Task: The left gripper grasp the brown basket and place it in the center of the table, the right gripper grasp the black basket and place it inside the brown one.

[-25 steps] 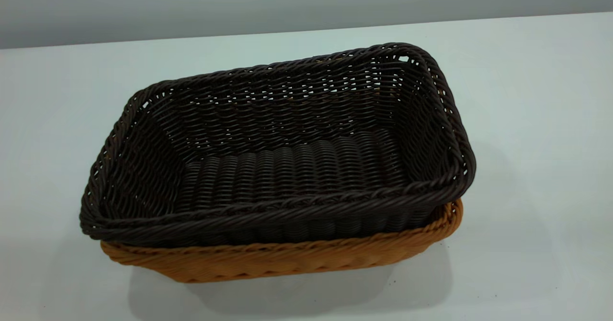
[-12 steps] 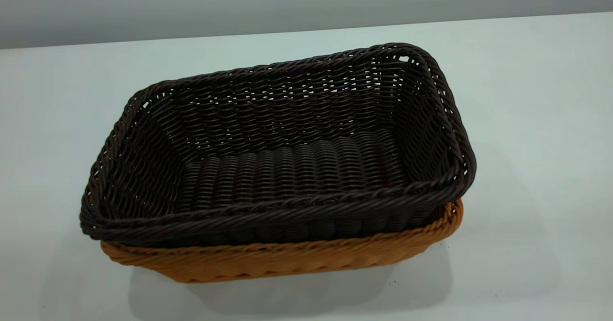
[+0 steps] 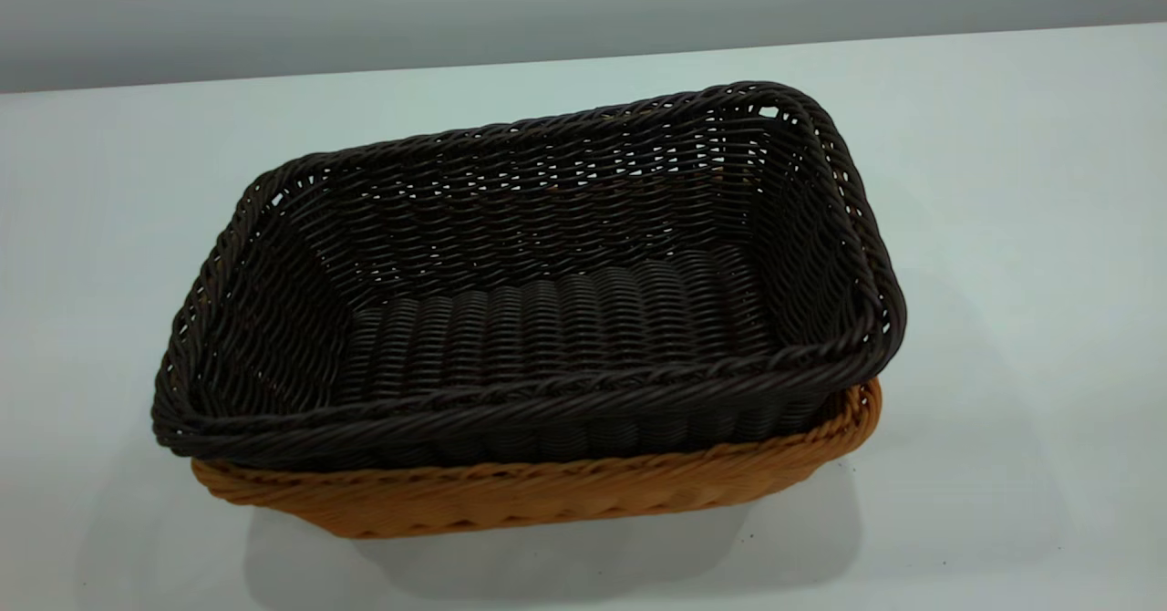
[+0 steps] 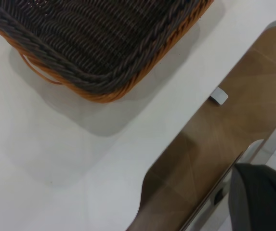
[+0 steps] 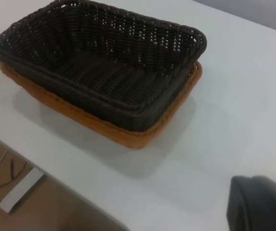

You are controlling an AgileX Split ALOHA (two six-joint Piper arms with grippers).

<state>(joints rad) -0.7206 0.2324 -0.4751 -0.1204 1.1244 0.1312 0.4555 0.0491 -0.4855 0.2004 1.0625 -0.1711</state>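
Observation:
The black basket (image 3: 547,319) sits nested inside the brown basket (image 3: 547,497), rims roughly aligned, near the middle of the white table (image 3: 1003,228). Neither gripper shows in the exterior view. In the left wrist view a corner of the black basket (image 4: 104,33) inside the brown basket (image 4: 104,96) shows, with the brown one's small loop (image 4: 39,72). Only a dark part of the left gripper (image 4: 263,199) shows, away from the baskets and off the table edge. The right wrist view shows the black basket (image 5: 104,72) in the brown basket (image 5: 128,137), and a dark part of the right gripper (image 5: 260,204) apart from them.
A grey wall runs behind the table's far edge. The left wrist view shows the table's edge (image 4: 176,139) with wooden floor and a small white object (image 4: 219,95) below. The right wrist view shows a white power strip (image 5: 19,190) with cables on the floor.

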